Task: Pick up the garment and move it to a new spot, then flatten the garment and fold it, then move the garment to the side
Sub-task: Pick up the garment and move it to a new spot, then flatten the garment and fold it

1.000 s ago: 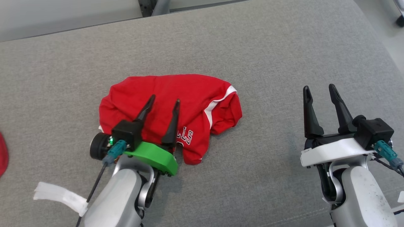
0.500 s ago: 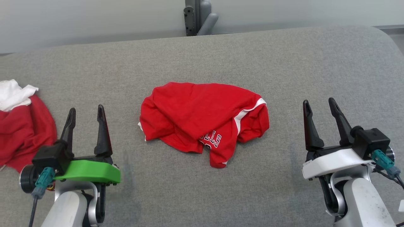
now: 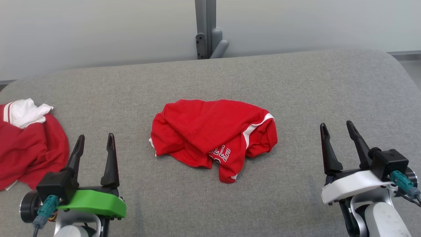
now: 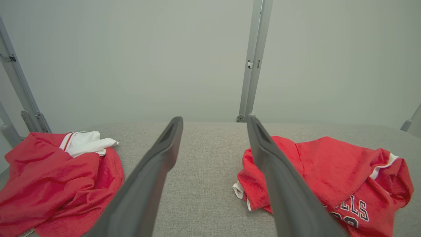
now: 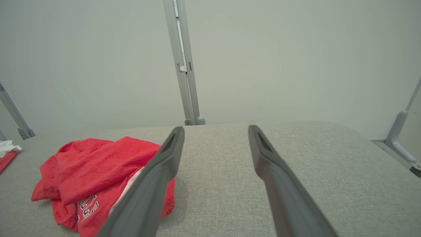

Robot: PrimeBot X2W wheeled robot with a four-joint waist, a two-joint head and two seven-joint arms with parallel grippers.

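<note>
Head view, garment (image 3: 210, 131): red jersey cloth crumpled into a rounded, creased heap at the middle of the surface, lying free. A white stripe curves over its right side, and white block letters "LLS" show on a flap at its near edge.
Head view, surface (image 3: 296, 82): matte grey woven cloth with rounded far corners.
Head view, left end effector (image 3: 96, 136): two long, dark, tapering fingers on a glossy green mount (image 3: 92, 202). The jaws stand wide apart and hold nothing, well apart from the garment on its left.
Head view, right end effector (image 3: 336, 123): the same dark fingers on a white mount (image 3: 352, 189), jaws spread and empty, well to the garment's right.
Head view, second red garment (image 3: 33, 154): rumpled red fabric at the surface's left edge, with a white cloth (image 3: 24, 112) bunched at its far end.
Head view, post (image 3: 205, 29): grey metal upright against a pale, smooth wall (image 3: 98, 33) behind the surface.
Left wrist view, fingers (image 4: 151, 177): smooth, dark grey and wedge-shaped, parted over bare grey weave.
Left wrist view, garment (image 4: 329, 164): to the right, its edge partly hidden by the right-hand finger. The knit is fine and mesh-like, with white trim at the hem.
Left wrist view, second red garment (image 4: 49, 184): soft folds at the left, where the white cloth shows thin red stripes along one edge.
Right wrist view, fingers (image 5: 151, 184): parted, with only grey weave between them.
Right wrist view, garment (image 5: 98, 158): at the lower left in layered folds, partly behind the left-hand finger.
</note>
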